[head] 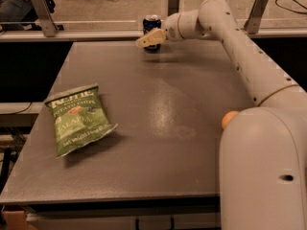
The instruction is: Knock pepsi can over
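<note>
The pepsi can is dark blue with a silver rim. It stands upright at the far edge of the grey table, near the middle. My gripper reaches in from the right on the long white arm. It sits right in front of the can's lower half, covering part of it, with its tip just past the can's left side. I cannot tell whether it touches the can.
A green chip bag lies on the left of the table. An orange ball sits at the right, partly hidden behind my white arm base. A rail with metal posts runs behind the far edge.
</note>
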